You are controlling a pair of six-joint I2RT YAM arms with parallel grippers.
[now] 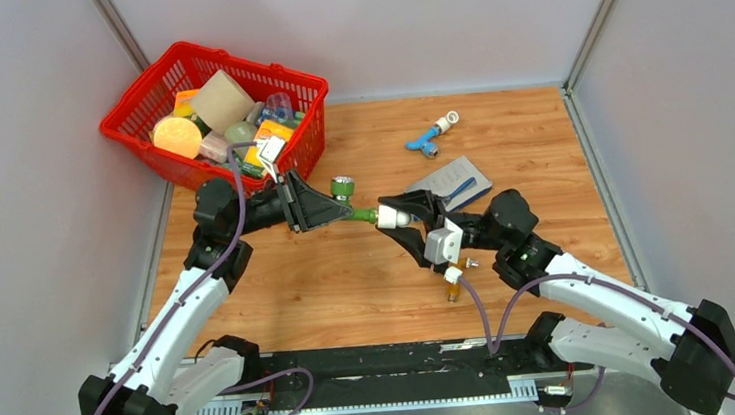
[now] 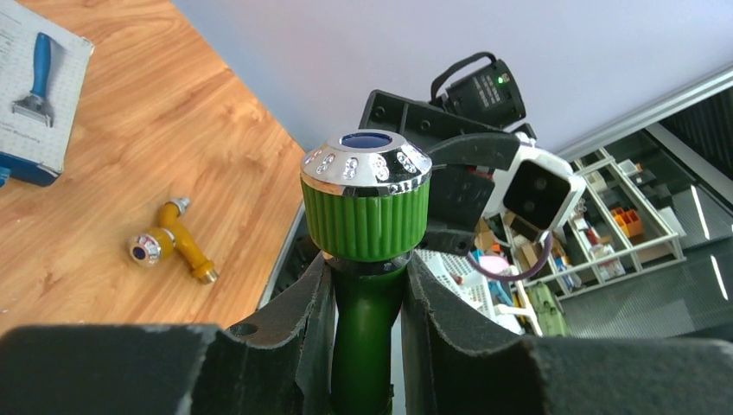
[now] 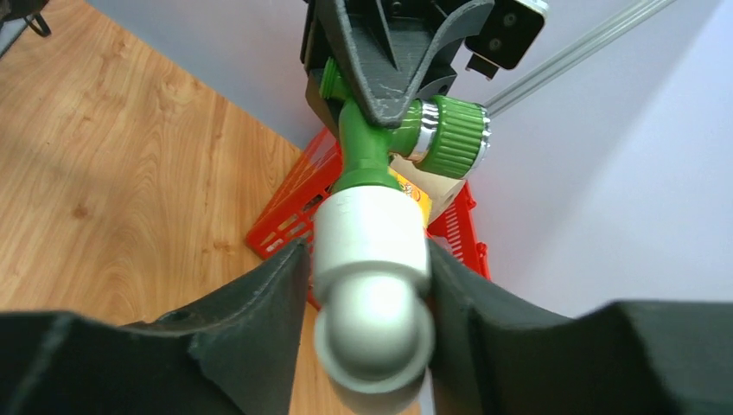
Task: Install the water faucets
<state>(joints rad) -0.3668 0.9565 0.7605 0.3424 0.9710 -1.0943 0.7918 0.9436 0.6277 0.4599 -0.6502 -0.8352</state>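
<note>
My left gripper (image 1: 329,209) is shut on the green faucet (image 1: 356,211) and holds it above the table's middle. In the left wrist view my gripper (image 2: 367,316) clamps the green faucet's (image 2: 366,216) body below its ribbed knob. My right gripper (image 1: 396,215) is shut on a white elbow fitting (image 1: 401,219). In the right wrist view the green faucet (image 3: 367,147) enters the white elbow (image 3: 372,259) held in my gripper (image 3: 370,290). The orange-yellow faucet (image 1: 453,282) lies on the table near my right arm, and also shows in the left wrist view (image 2: 168,246). The blue faucet (image 1: 426,143), joined to another white elbow, lies at the back.
A red basket (image 1: 191,49) full of assorted items stands at the back left, close behind my left gripper; it also shows in the right wrist view (image 3: 290,212). A flat grey razor packet (image 1: 455,182) lies just behind my right gripper, and also shows in the left wrist view (image 2: 39,86).
</note>
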